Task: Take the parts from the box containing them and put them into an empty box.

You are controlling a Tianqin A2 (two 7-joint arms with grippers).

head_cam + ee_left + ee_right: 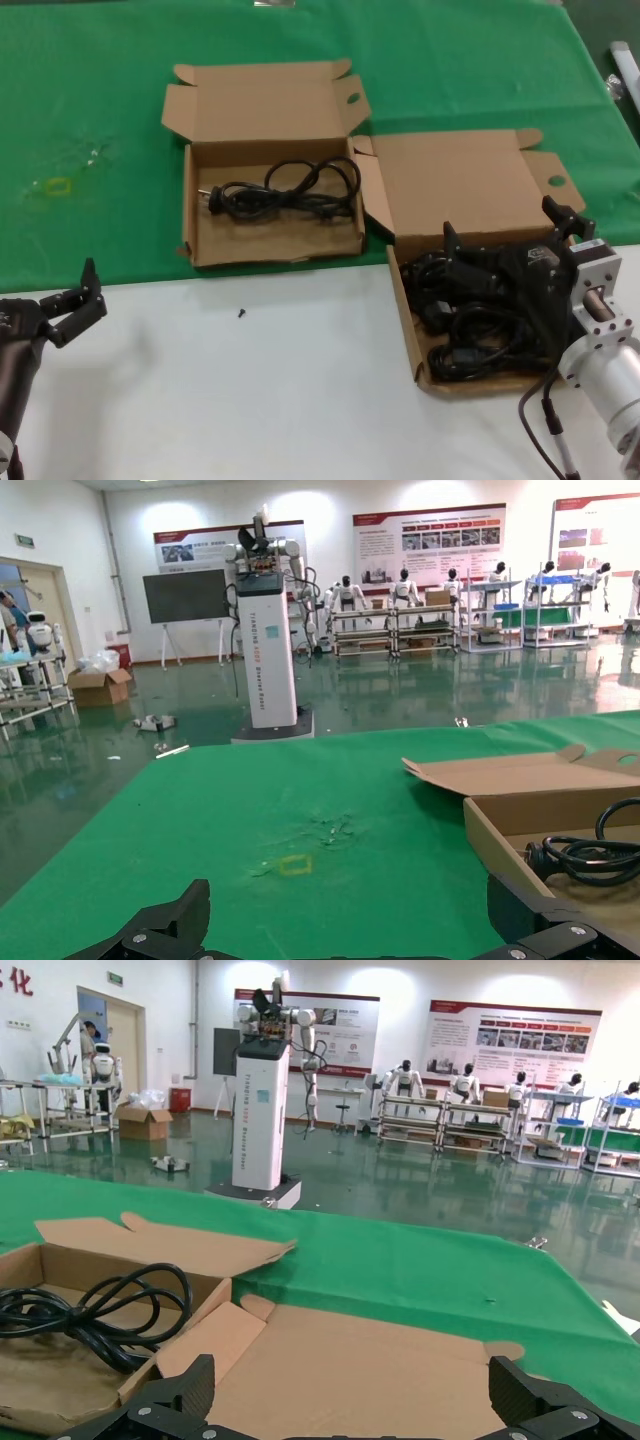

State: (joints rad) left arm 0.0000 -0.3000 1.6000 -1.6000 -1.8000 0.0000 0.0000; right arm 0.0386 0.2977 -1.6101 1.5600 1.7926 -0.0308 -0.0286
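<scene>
Right gripper (510,235) hovers over cords (480,320) in near box (408,320), fingers open. Left gripper (80,295) idle above counter (250,390), fingers open. One cord (285,190) lies in far box (270,245).

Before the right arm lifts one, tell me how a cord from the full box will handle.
Probably floppy: the power cords lie in loose loops. Likely to snag, since they overlap in a tangled pile in the box below the open right gripper. The chunky plug may hang low.
</scene>
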